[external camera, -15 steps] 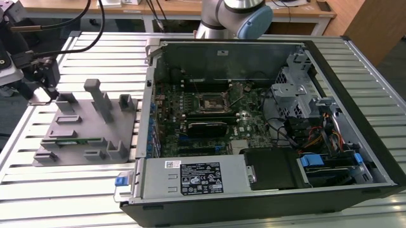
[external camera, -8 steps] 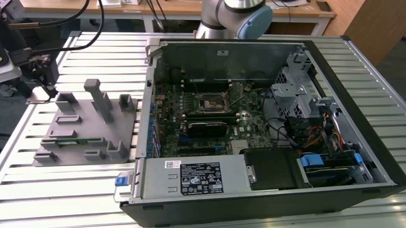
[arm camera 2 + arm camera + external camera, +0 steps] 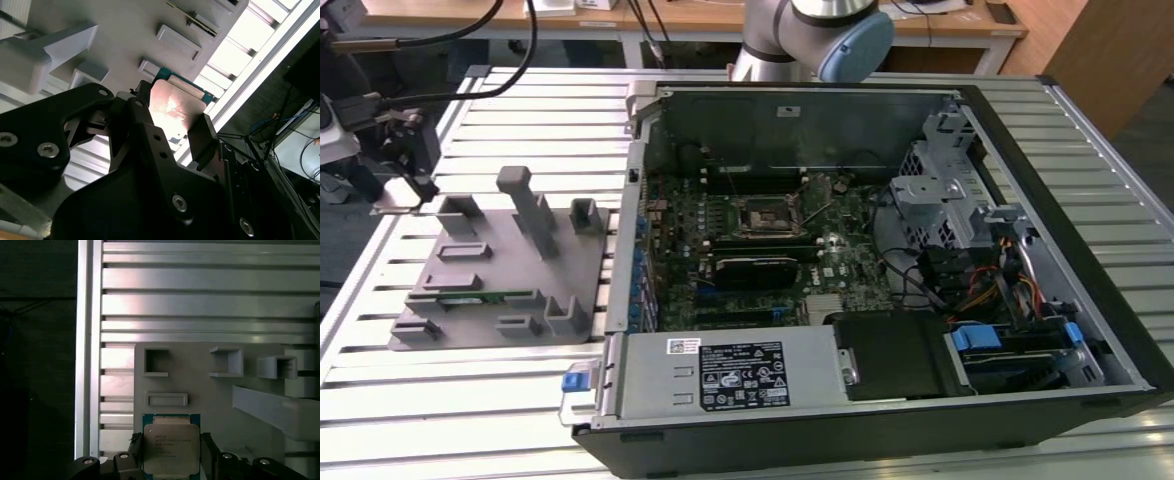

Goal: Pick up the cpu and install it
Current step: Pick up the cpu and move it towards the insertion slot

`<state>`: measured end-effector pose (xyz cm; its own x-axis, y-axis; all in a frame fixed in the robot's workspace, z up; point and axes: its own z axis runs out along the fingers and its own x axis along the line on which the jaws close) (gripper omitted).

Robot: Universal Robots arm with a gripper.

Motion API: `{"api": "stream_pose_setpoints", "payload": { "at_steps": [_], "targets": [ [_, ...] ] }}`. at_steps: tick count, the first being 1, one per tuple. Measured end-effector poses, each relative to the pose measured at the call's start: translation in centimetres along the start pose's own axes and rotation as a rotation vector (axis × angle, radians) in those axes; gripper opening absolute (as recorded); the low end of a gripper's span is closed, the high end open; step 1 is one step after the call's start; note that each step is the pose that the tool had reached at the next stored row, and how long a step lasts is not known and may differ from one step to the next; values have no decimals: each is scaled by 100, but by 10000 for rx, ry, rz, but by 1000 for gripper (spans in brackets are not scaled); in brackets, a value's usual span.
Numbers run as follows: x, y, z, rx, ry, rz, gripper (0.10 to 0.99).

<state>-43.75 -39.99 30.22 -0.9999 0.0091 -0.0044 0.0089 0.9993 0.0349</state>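
The cpu [image 3: 171, 447] is a flat square chip with a silvery top and a thin green edge. My gripper [image 3: 171, 455] is shut on it, one black finger [image 3: 135, 446] at each side. In the second wrist view the cpu [image 3: 177, 107] sits between the same fingers [image 3: 202, 135], held over a corner of the grey fixture plate [image 3: 125, 30]. In the exterior view the dark tool head with cables [image 3: 387, 150] hangs at the left edge, beside the fixture plate [image 3: 494, 270]. The black square socket [image 3: 767, 215] lies on the motherboard inside the open computer case.
The fixture plate [image 3: 200, 390] carries raised blocks and pockets, and a green memory stick [image 3: 474, 297]. The open case [image 3: 854, 420] holds a drive cage, cables and a power supply. Everything rests on a slatted aluminium table [image 3: 534, 110]; its edge rail [image 3: 87, 340] runs beside the plate.
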Motion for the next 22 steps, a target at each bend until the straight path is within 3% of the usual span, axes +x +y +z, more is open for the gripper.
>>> {"api": "stream_pose_setpoints", "payload": {
  "at_steps": [22],
  "targets": [
    [-1,9,-206,0,0,0,541]
  ]
}}
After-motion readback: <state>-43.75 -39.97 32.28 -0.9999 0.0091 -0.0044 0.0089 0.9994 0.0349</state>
